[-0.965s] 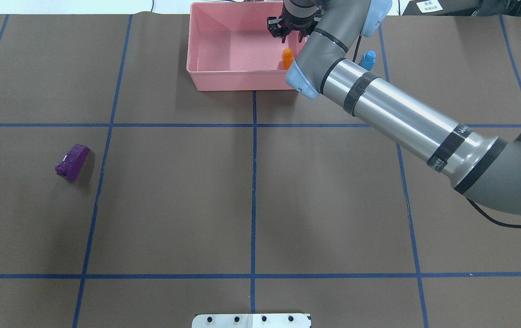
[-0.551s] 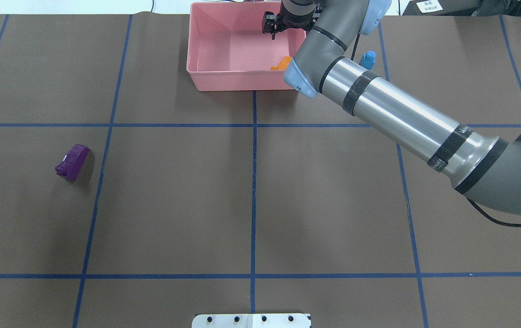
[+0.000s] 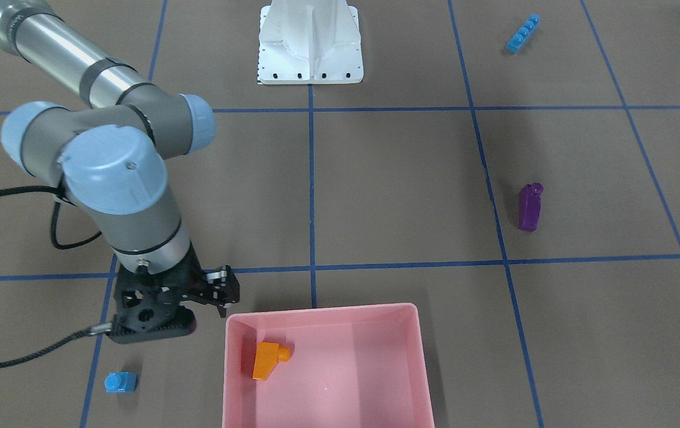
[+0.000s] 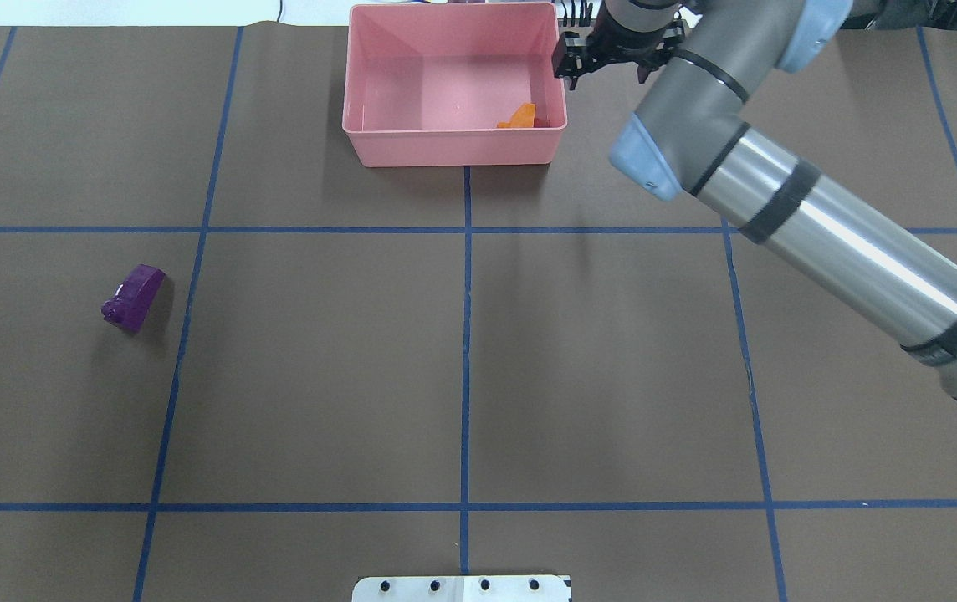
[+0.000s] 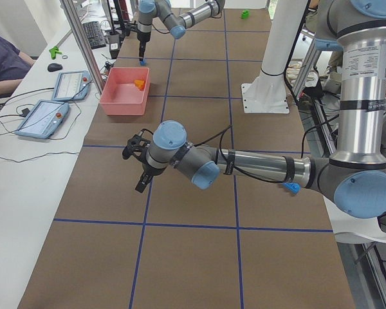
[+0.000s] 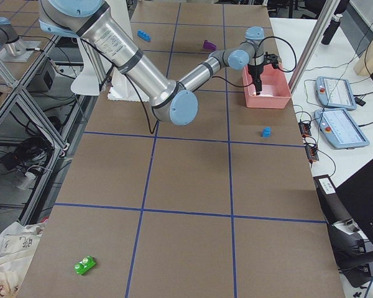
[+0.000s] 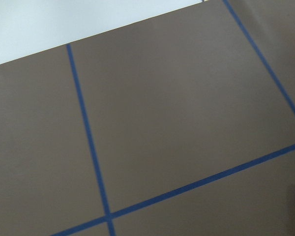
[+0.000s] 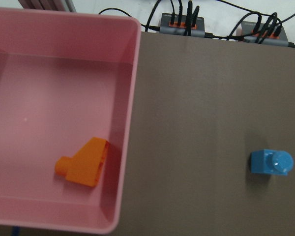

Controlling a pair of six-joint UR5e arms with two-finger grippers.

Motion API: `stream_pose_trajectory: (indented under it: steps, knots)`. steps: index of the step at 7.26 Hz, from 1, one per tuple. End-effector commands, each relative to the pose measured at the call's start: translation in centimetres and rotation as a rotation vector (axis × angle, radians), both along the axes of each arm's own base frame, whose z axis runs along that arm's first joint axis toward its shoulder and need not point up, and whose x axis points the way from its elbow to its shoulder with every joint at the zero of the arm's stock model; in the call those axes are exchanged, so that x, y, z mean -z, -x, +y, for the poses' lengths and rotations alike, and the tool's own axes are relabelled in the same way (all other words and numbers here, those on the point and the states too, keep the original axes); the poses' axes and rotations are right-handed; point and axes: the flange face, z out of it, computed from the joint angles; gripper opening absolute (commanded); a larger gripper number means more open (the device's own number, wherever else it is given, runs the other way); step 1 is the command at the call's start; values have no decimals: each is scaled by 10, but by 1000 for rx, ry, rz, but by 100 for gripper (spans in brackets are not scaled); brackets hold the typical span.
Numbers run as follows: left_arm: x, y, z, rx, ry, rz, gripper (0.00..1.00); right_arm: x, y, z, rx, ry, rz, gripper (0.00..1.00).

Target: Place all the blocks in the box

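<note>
One orange sloped brick lies inside the pink box at the far edge of the table. Our right gripper hovers beside it, jaws spread and empty. We should centre over the small blue brick and descend straight, jaws straddling its sides.

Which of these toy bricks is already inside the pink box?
The orange sloped brick: it alone lies inside the pink box. The small blue brick, purple brick, long blue bar and green brick all sit outside.
</note>
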Motion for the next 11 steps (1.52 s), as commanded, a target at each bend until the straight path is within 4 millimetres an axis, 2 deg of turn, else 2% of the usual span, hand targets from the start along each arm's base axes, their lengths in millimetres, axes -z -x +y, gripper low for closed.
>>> stream_pose_trajectory:
  steps: [1,2,3,5,6,7,10,11]
  knots:
    - [20,-64,8,24,116,101,100,-83,-79,72,40,-13,4,99]
    - [30,-100,12,53,133,82,100,-107,-109,112,38,-18,2,99]
    - [36,-143,21,61,163,72,100,-121,-129,142,37,-14,3,99]
    - [41,-231,47,60,127,-1,100,-126,-134,149,36,-13,8,99]
    - [36,-265,62,37,117,-50,99,-130,-136,150,38,-11,12,99]
    - [27,-287,73,16,126,-95,97,-136,-140,152,63,-27,26,99]
    - [12,-302,70,7,139,-137,78,-134,-145,149,64,-32,23,99]
    - [12,-306,66,6,137,-136,69,-134,-145,149,64,-32,23,99]
